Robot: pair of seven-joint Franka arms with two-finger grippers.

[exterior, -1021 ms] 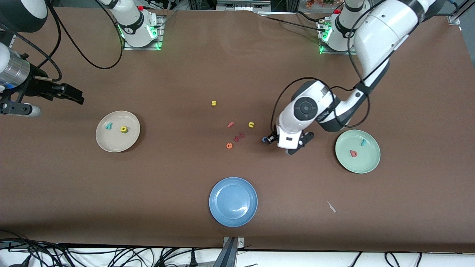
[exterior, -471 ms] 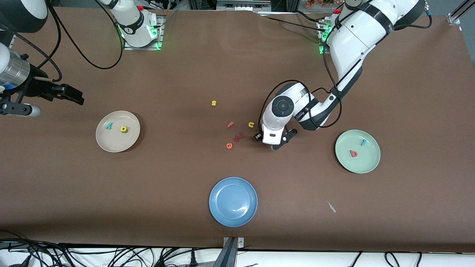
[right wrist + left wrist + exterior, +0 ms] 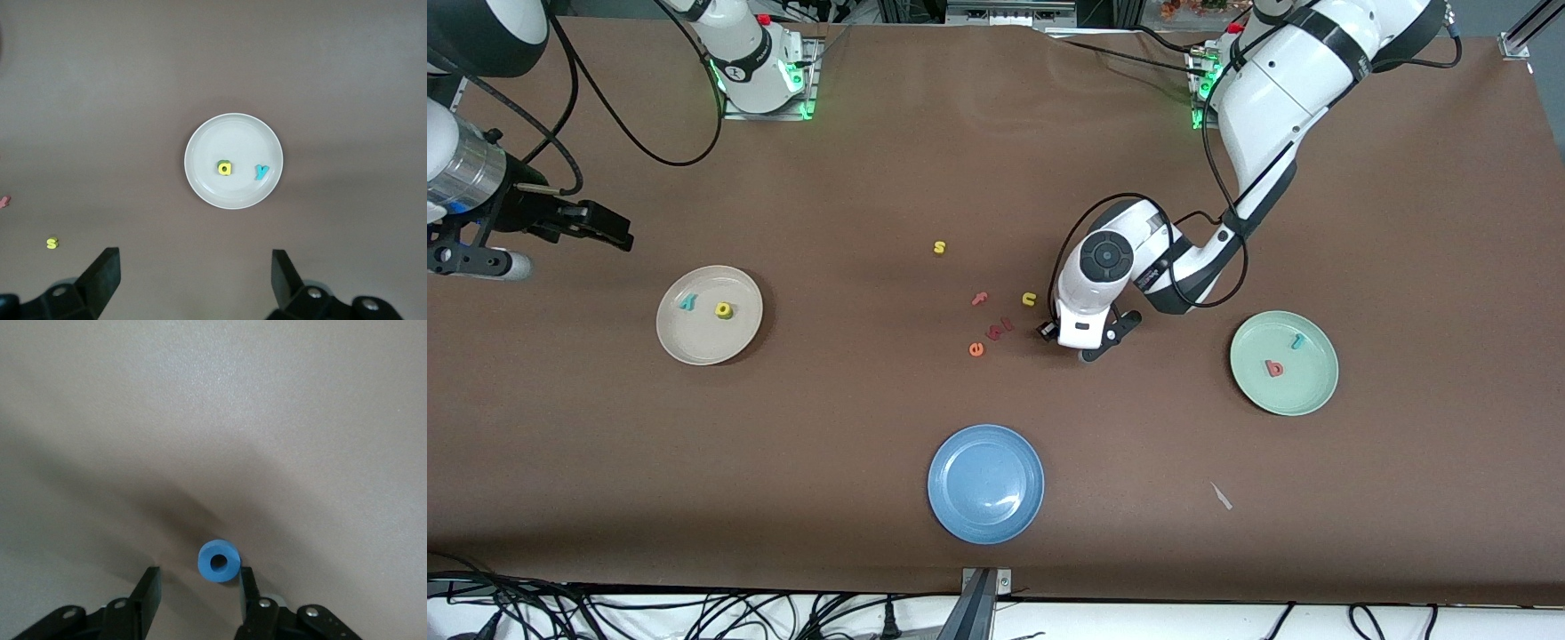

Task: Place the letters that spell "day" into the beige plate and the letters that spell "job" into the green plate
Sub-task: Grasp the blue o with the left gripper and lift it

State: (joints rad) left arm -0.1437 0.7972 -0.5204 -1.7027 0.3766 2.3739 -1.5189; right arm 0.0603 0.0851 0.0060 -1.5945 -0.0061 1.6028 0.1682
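moved: the left arm has swung from beside the green plate toward the loose letters and has since barely shifted; the right gripper has stayed where it was, the plates and letters too.
left gripper [image 3: 195,590]: low at the table, just beside the u [image 3: 1029,300] and the red letter [image 3: 1005,326], toward the left arm's end of them.
fingers [image 3: 148,593]: partly apart, one on each side of the o, neither clearly pressing it.
o [image 3: 218,561]: blue ring, on the table between the fingertips, closer to one finger than the other, nearly touching it; hidden under the gripper in the front view.
right gripper [image 3: 193,277]: waits in the air over the right arm's end of the table, near the beige plate; fingers wide, nothing between them.
beige plate [image 3: 694,342]: holds the y [image 3: 687,302] and the a [image 3: 724,310]; the right wrist view shows a green letter [image 3: 226,163] under the yellow one.
green plate [image 3: 1294,396]: holds the j [image 3: 1298,340] and the b [image 3: 1274,368], apart from each other.
loose letters: s [image 3: 939,247] farthest from the front camera, f [image 3: 980,299] and u nearer, the red letter and the e [image 3: 976,348] nearer still.
blue plate [image 3: 960,520]: nearest the front camera, nothing in it.
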